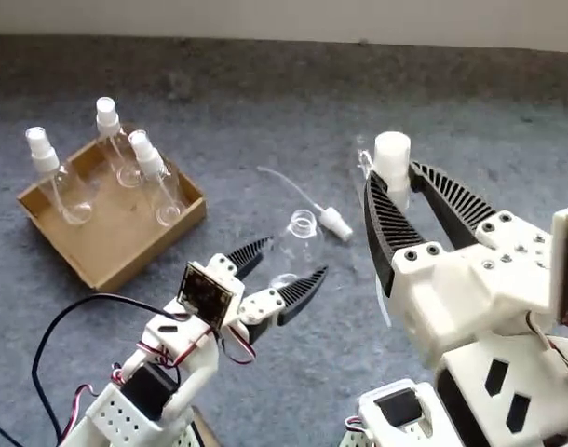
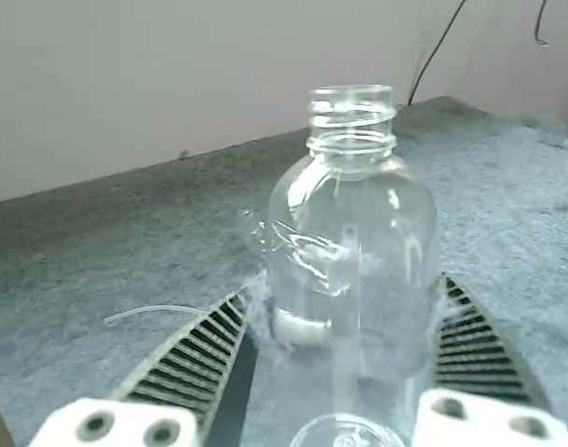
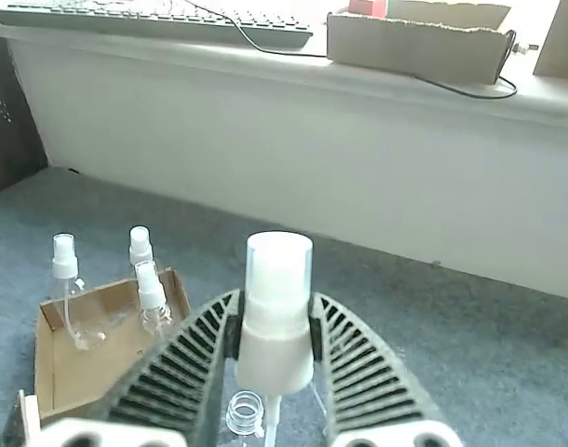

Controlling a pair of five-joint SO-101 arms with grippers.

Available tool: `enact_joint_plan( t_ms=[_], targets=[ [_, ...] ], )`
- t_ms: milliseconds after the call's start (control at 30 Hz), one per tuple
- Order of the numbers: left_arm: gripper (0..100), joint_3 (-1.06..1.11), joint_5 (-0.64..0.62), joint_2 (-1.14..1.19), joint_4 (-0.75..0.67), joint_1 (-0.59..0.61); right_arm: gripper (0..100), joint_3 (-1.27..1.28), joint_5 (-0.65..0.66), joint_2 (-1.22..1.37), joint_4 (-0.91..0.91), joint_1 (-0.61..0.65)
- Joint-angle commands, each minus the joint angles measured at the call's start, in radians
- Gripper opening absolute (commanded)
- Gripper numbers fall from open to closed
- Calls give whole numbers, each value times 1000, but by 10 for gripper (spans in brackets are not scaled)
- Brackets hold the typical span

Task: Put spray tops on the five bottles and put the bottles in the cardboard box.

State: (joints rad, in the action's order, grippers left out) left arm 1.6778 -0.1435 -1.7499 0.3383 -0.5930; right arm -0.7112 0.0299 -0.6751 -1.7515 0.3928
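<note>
Right gripper (image 1: 393,175) jaws clamped on top (image 1: 392,154), held upright; its tube was cut off at frame edge in right wrist view. Left gripper (image 1: 294,258) jaws wide, flanking open-necked bottle (image 2: 354,242); contact hard to judge, base cut off in left wrist view. Right wrist view put bottle neck below top; high view showed them apart. Loose top (image 1: 336,223) lay just beside bottle. Three capped bottles (image 1: 146,156) stood in box (image 1: 168,226).
</note>
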Motion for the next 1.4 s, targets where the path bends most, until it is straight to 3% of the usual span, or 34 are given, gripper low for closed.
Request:
enact_joint_plan(
  t_ms=[0, 267, 367, 867, 1367],
  targets=[
    [189, 19, -11, -24, -21, -81, 17, 67, -2, -50, -15, 8],
    [189, 19, -8, -18, -21, -186, 17, 328, -2, -202, -12, 8],
    [189, 19, -8, -15, -20, -217, 16, 437, -2, -282, 67, 8],
    [189, 19, -6, -22, 55, -245, 16, 1208, -8, -786, 883, 8],
    [189, 19, -6, -22, 52, -245, 16, 1345, -6, -789, 1067, 7]
  ],
)
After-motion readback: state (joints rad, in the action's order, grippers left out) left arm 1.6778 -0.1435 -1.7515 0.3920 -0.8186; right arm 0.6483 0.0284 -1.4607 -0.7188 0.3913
